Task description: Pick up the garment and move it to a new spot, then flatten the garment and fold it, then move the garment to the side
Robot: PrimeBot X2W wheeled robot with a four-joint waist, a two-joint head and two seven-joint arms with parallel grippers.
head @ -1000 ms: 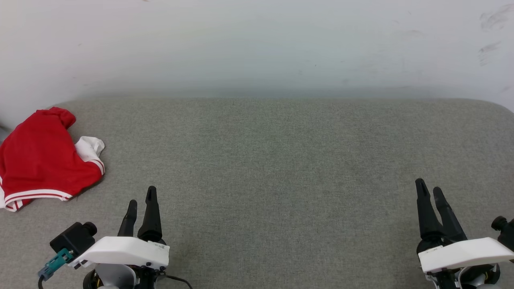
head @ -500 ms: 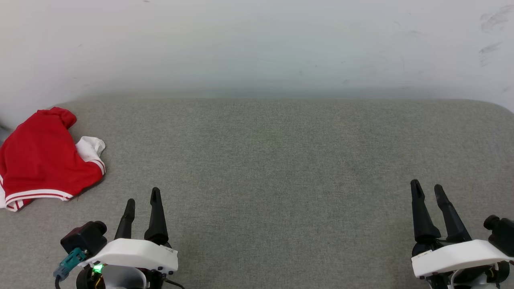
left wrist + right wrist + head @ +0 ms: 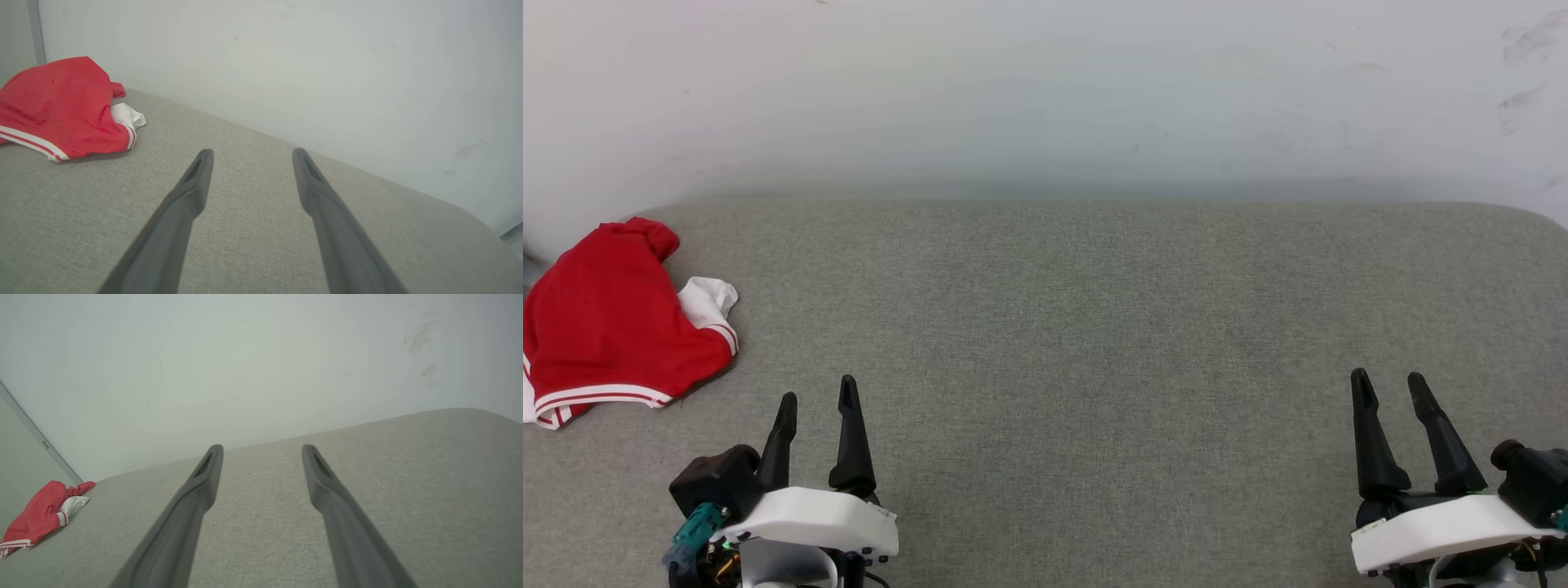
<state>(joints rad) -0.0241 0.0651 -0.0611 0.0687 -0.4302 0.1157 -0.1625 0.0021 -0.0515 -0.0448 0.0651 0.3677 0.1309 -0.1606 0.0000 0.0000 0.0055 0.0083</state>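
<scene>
At ten o'clock on the grey cloth-topped desk (image 3: 1094,327) the garment (image 3: 605,327) lies bunched, untouched; we judge the pick-up not yet begun, left hand (image 3: 817,389) and right hand (image 3: 1388,376) both empty and spread apart, and next the left must reach toward ten o'clock to pinch the cloth.

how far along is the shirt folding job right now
Done: nothing looks finished. The red jersey T-shirt lies bunched at the far left edge of the grey cushion, a white sleeve poking out, neither flat nor neatly folded. In hand: nothing; the left gripper and right gripper are open, empty and apart from the shirt. Left: pick it up, move it, flatten, fold, set aside.
</scene>
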